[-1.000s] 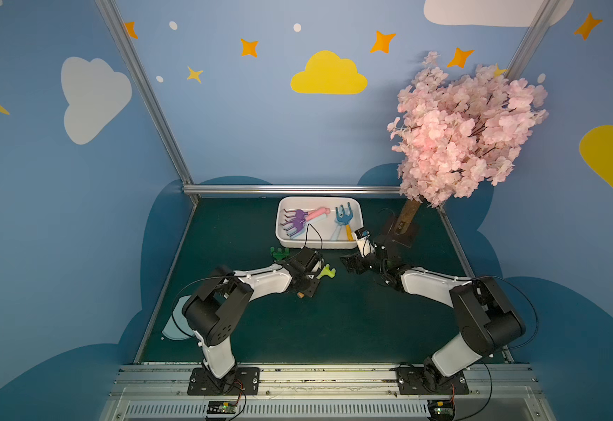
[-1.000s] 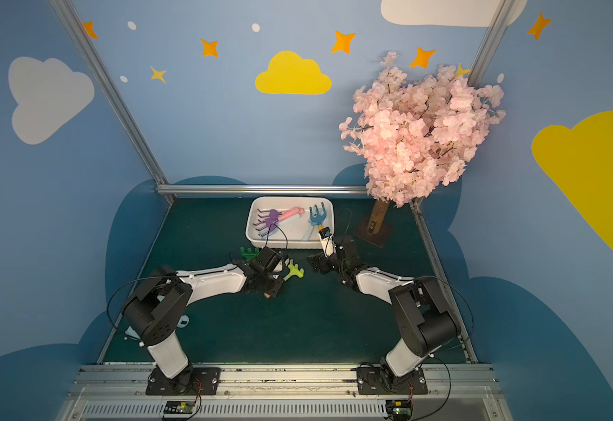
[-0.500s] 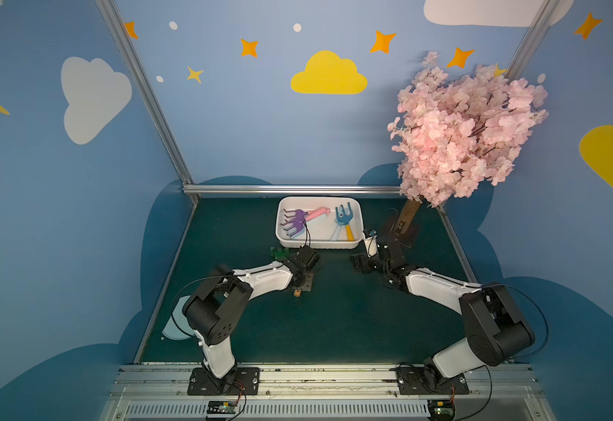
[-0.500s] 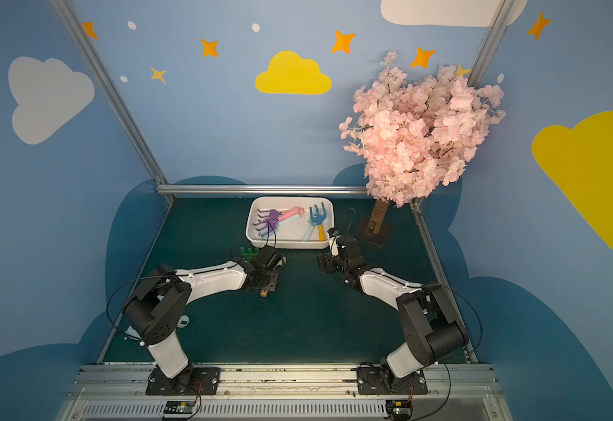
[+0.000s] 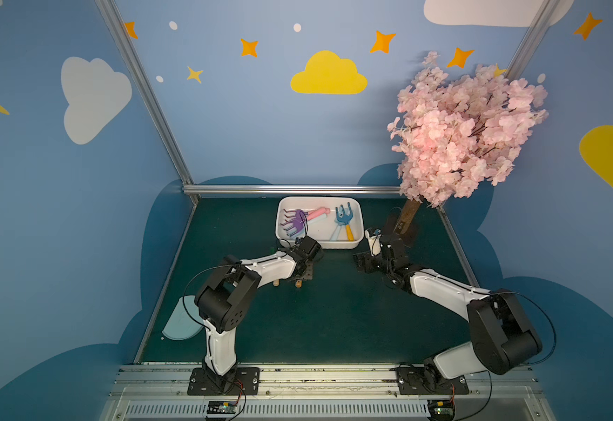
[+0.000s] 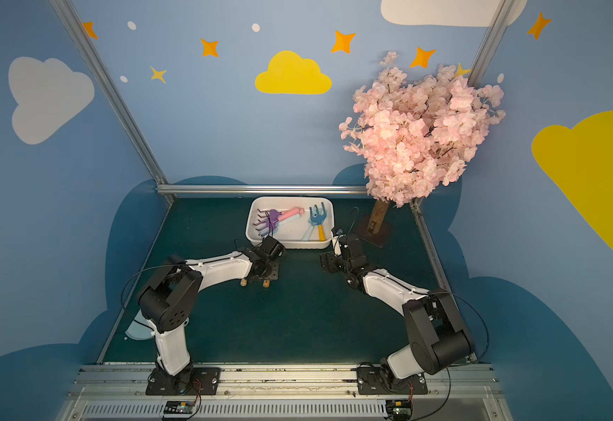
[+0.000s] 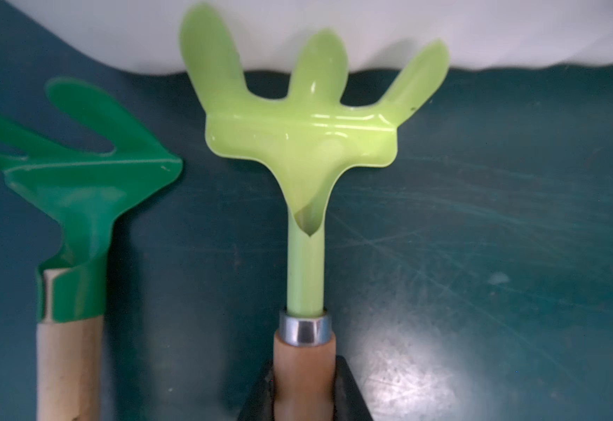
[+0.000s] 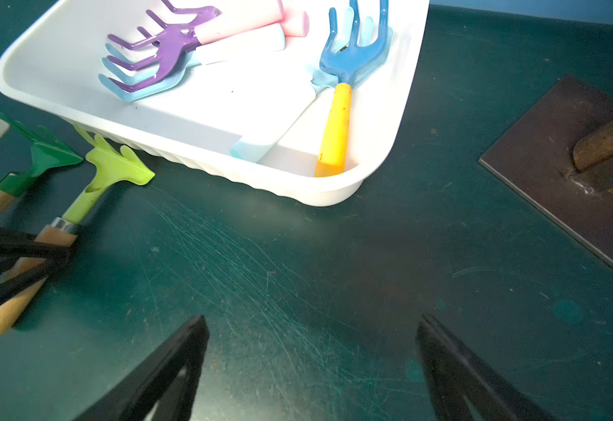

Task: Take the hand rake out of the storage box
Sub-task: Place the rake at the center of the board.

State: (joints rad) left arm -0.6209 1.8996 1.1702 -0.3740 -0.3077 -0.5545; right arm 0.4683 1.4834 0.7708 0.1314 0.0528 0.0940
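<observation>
The white storage box (image 5: 338, 245) (image 6: 290, 245) (image 8: 261, 178) stands at the back of the mat and holds several hand rakes: a purple one (image 8: 174, 40), a pale blue one (image 8: 141, 85) and a blue one with a yellow handle (image 8: 334, 124). My left gripper (image 5: 305, 269) (image 7: 304, 364) is shut on the wooden handle of a light green hand rake (image 7: 301, 138) (image 8: 115, 164). That rake is low on the mat outside the box, tines at its front wall. My right gripper (image 8: 311, 320) (image 5: 365, 262) stands open over bare mat, holding nothing.
A dark green rake (image 7: 79, 175) (image 8: 42, 156) lies on the mat beside the light green one. A pink blossom tree (image 5: 465, 135) stands on a dark base plate (image 8: 560, 175) right of the box. A pale blue disc (image 5: 183, 326) lies at the mat's front left edge.
My left gripper has carried the light green rake leftward and down to the mat beside the dark green rake. My right gripper has drawn back to the right, away from the middle.
</observation>
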